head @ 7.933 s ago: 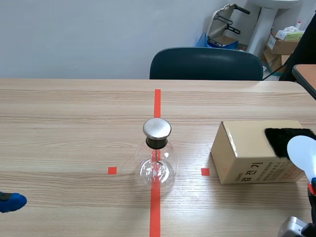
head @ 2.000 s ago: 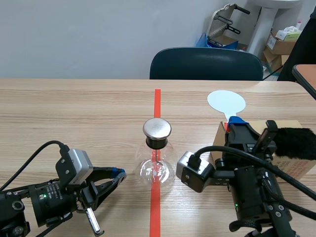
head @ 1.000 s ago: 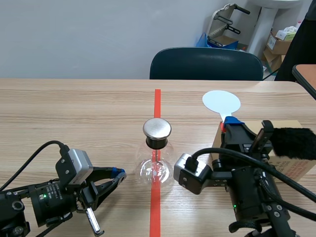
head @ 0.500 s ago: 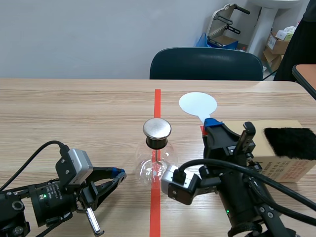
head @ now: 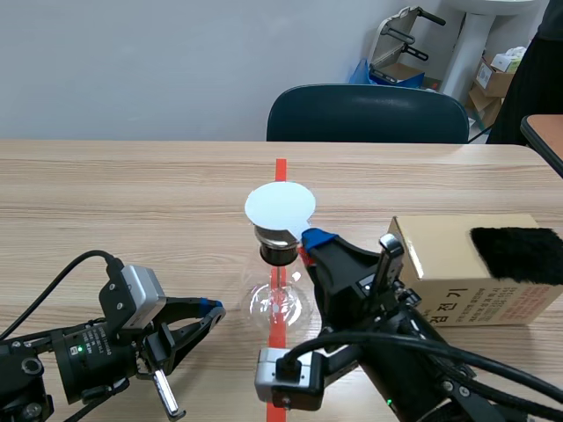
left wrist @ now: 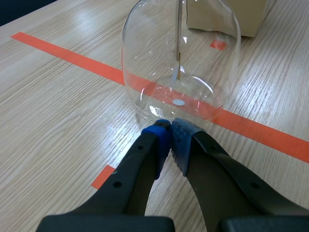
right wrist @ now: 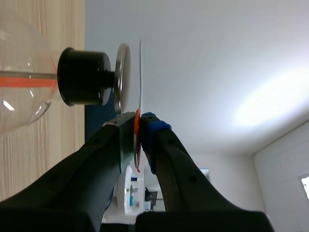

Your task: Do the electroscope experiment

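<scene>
The electroscope, a clear glass flask with a black stopper, stands on the red centre line. A white round disc on a red handle hovers flat just over its metal cap, hiding its top. My right gripper is shut on that handle. In the right wrist view the thin disc shows edge-on, next to the metal cap, with the right gripper shut on its handle. My left gripper lies low on the table, shut on nothing. Its tips rest at the flask's base.
A cardboard box with a black fur pad on top lies at the right of the table. A dark chair stands behind the far edge. Small red tape squares mark the wood beside the flask.
My right arm has swung left with the white disc, from above the cardboard box to just over the electroscope's cap. The left arm has come down to the table and shut its gripper.
</scene>
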Action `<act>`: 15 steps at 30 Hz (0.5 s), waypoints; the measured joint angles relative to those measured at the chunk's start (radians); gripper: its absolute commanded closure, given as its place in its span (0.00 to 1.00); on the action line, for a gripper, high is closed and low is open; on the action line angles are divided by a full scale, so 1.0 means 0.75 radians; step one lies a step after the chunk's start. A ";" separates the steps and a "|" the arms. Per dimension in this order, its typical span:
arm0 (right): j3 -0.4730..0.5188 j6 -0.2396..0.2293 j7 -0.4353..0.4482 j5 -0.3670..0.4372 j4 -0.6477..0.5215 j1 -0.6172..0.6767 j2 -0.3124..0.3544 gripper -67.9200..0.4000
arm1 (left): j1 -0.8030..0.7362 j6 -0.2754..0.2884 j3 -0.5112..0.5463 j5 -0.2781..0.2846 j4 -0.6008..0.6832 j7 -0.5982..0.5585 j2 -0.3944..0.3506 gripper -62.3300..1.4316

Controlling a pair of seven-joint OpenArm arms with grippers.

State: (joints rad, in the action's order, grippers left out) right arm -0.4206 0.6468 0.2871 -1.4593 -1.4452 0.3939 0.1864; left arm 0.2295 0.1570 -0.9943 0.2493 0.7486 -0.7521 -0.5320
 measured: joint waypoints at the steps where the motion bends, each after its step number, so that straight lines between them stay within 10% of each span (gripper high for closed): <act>1: 0.000 0.000 0.012 0.000 0.000 0.000 0.000 0.97 | 0.000 0.000 0.000 0.000 0.000 0.000 0.000 0.91; 15: 0.000 0.000 0.071 0.000 0.000 0.000 0.000 0.97 | 0.000 0.000 0.000 0.000 0.000 0.000 0.000 0.91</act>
State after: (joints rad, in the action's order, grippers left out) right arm -0.4206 0.6468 0.3401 -1.4593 -1.4452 0.3939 0.1864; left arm 0.2295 0.1570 -0.9943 0.2493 0.7486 -0.7521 -0.5320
